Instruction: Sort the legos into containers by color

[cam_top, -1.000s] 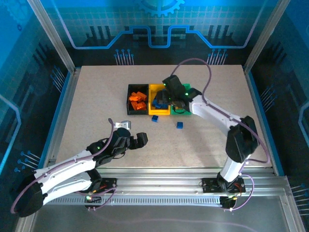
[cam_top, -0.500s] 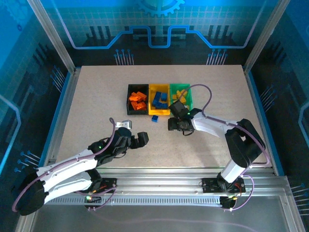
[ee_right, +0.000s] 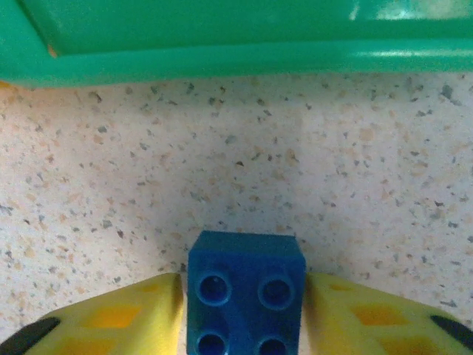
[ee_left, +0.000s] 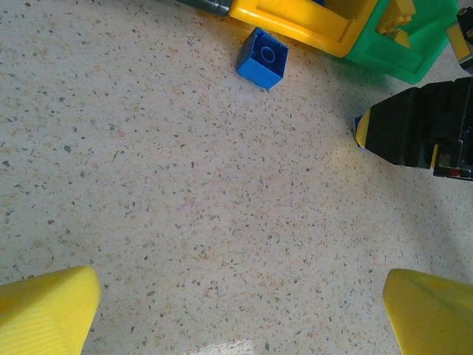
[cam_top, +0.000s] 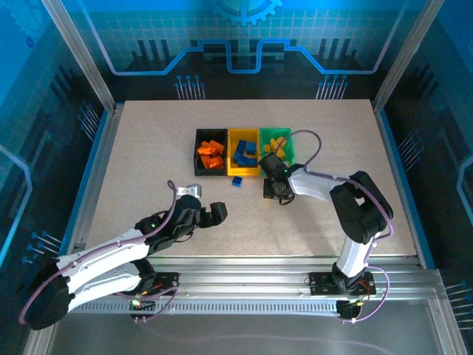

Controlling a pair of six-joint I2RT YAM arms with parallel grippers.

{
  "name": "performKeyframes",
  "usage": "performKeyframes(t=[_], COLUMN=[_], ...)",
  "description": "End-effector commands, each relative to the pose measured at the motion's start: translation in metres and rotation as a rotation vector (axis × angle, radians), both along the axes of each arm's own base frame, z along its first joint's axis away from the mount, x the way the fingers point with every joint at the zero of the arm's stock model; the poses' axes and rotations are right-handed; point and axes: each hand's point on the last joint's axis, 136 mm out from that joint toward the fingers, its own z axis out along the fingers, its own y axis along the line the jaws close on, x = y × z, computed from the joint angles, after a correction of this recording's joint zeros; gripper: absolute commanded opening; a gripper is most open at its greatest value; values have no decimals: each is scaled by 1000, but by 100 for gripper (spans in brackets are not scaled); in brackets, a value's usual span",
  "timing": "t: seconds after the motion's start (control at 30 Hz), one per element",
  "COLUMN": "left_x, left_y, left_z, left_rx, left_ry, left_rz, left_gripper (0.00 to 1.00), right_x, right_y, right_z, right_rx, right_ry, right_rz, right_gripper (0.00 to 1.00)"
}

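Just near of the green container point(ee_right: 222, 44), the right pincer point(ee_right: 245, 318) is closing on a blue lego point(ee_right: 245, 285) that sits on the counter point(ee_right: 295, 163), its yellow pads point(ee_right: 111, 325) nearing both sides. Further left, a second blue lego point(cam_top: 237, 180) lies before the yellow container point(cam_top: 244, 175). At near left, the left pincer point(ee_left: 236, 310) stands wide open, holding nothing.

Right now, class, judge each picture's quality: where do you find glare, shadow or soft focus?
Top external: blue-tinted walls, table evenly lit. Left wrist: speckles sharp, glare patch at the bottom edge, left claw's fingers soft. Right wrist: glare on the green bin rim, shadow around the blue brick, right claw's fingers blurred.
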Motion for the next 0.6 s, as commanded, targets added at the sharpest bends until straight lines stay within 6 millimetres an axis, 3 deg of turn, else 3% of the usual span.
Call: performKeyframes(t=[0.0,0.1,0.37,0.43,0.57], left_x=[2,2,4,5,4], left_y=[2,3,3,2,0], left_z=[-3,-4,-4,-3,-3], left_rx=[3,6,9,6,1], left_ry=[-4,-3,-6,-5,-2], left_rz=[9,9,14,13,1], left_gripper=[99,99,99,99,99], right_x=[13,13,14,24,55], right_y=[4,13,62,72,87], right_z=[7,23,107,121,126], right_rx=[13,53,195,206,201], right_ry=[-33,-79,-249,-281,-293], right_rz=[4,45,212,220,204], right_gripper=[40,36,36,37,37])
